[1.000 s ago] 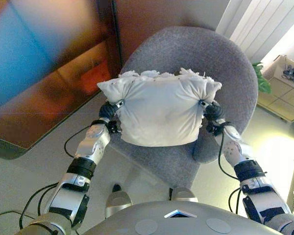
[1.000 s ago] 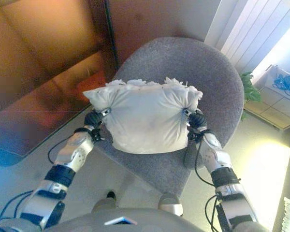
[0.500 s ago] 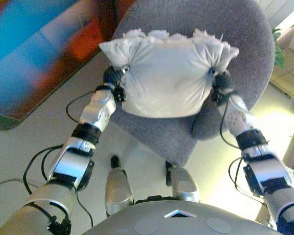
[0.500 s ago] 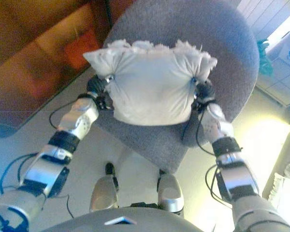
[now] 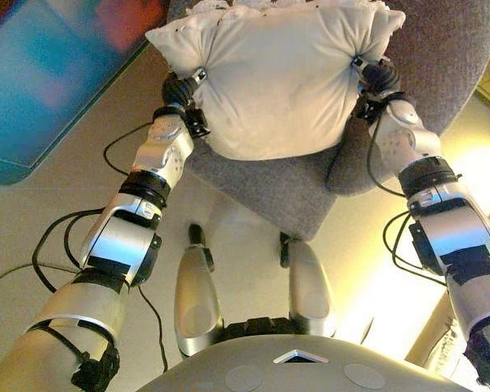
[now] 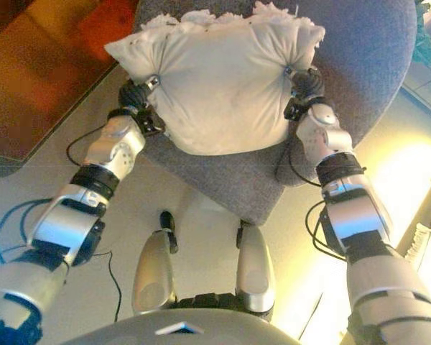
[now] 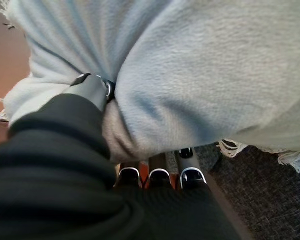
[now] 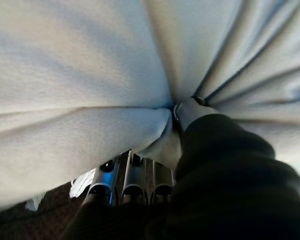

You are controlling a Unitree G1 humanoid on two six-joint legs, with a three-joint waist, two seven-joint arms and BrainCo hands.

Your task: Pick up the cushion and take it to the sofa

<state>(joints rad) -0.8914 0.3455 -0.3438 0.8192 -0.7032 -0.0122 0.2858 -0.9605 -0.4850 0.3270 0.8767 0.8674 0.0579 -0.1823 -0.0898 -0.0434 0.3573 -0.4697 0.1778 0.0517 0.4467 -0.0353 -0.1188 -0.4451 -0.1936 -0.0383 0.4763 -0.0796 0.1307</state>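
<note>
A white fringed cushion (image 5: 273,73) is held up between both hands over the seat of a grey upholstered sofa (image 5: 294,192). My left hand (image 5: 180,90) pinches the cushion's left side, thumb on top and fingers underneath, as the left wrist view (image 7: 95,90) shows. My right hand (image 5: 377,77) pinches its right side the same way, with the thumb pressed into the cloth in the right wrist view (image 8: 187,112). The cushion (image 6: 219,75) bulges between the two grips. The sofa is in view.
The grey sofa's (image 6: 373,65) rounded back rises behind the cushion. A low reddish-brown surface with a blue sheen (image 5: 49,82) lies to the left. Pale floor (image 5: 41,212) surrounds the sofa. A green plant (image 6: 422,39) shows at the far right.
The whole view has tilted downward, so the cushion and sofa sit higher in the picture. Both hands keep the same grip on the cushion.
</note>
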